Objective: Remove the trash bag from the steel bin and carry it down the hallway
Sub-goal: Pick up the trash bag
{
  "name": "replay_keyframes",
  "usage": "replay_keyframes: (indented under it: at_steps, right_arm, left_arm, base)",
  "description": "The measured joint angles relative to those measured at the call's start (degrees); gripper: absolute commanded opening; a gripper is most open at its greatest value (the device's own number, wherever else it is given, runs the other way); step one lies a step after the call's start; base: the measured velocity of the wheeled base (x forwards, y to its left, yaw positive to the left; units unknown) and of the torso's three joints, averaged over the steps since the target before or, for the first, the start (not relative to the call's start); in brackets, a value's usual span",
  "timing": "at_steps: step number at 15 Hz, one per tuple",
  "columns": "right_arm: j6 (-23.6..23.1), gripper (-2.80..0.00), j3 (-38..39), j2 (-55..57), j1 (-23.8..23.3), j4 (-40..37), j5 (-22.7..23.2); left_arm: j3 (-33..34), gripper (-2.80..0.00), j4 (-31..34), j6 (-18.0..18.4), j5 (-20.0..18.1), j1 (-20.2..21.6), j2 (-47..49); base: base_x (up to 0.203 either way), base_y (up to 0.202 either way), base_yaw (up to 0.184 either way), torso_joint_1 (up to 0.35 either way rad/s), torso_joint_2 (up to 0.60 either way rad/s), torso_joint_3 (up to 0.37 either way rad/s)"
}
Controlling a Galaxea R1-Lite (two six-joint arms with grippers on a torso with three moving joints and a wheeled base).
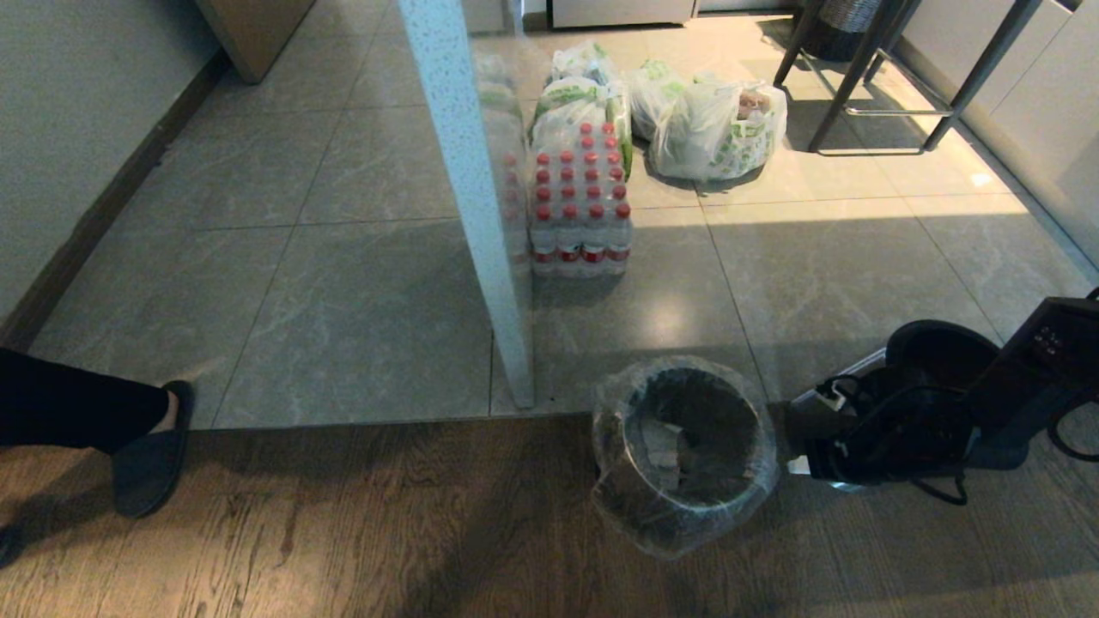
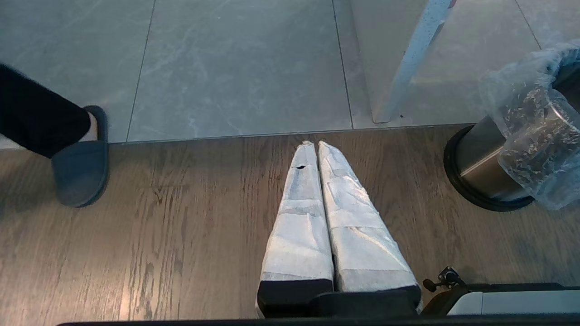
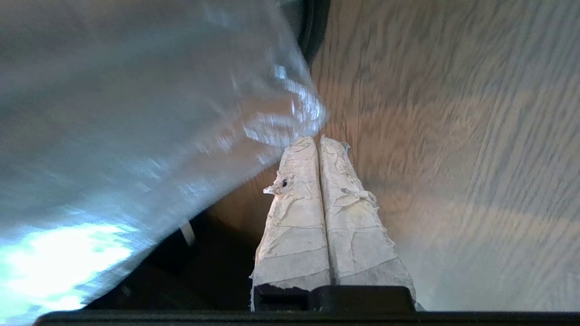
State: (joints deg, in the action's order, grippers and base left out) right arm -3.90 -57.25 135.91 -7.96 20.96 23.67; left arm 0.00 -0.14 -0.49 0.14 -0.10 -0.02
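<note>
In the head view, low and centre, the clear crinkly trash bag (image 1: 687, 446) lines the steel bin (image 1: 678, 524); the left wrist view shows the left end effector (image 2: 316, 145) clenched, bin cut off far right; the right wrist view shows the right end effector (image 3: 316, 140) clenched beside blurred plastic.

The bag (image 1: 687, 446) lines the bin (image 2: 482, 167), with bottles (image 1: 579, 202) behind and a slipper (image 1: 150, 455) far left.

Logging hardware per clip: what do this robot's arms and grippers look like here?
The left gripper and right gripper each have two long tapering fingers wrapped in crinkled white tape on a black base. The right arm is black and boxy, with looping black cables.
</note>
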Motion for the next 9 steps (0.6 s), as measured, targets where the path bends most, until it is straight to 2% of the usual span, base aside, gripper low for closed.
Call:
replay_keyframes:
  at_steps: [5,9]
  right_arm:
    - [-8.37,-2.80,1.30,1.81,1.43,1.78,-0.43]
    - [-8.38,-2.80,0.91,3.03,2.21,3.42,-0.43]
  left_arm:
    - [0.00,-2.80,-0.01,0.00,0.01,0.00,0.00]
    - [0.00,-2.80,0.01,-0.01,0.01,0.00,0.00]
  base:
    - [0.000,0.000,0.000,0.000,0.00,0.000]
    - [0.000,0.000,0.000,0.000,0.00,0.000]
